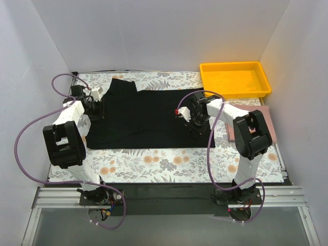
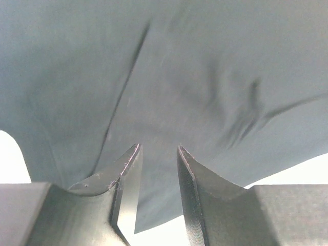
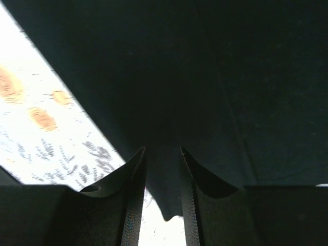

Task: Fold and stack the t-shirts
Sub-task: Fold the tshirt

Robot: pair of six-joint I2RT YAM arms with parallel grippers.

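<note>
Folding step: the plain black soft t-shirt (image 1: 143, 118) lies spread on the floral-cloth table (image 1: 154, 161); I see left gripper (image 2: 158, 147) and right gripper (image 3: 162, 149) parted over its edges. Next, I'd judge both must pinch.

The t-shirt (image 1: 143, 115) lies on the table (image 1: 154, 164) between the fingers (image 2: 128, 174) of the left gripper (image 2: 159, 148) and right gripper (image 3: 163, 149), tray (image 1: 233, 79) beyond the right fingers, book (image 1: 270, 128) to their right.
</note>
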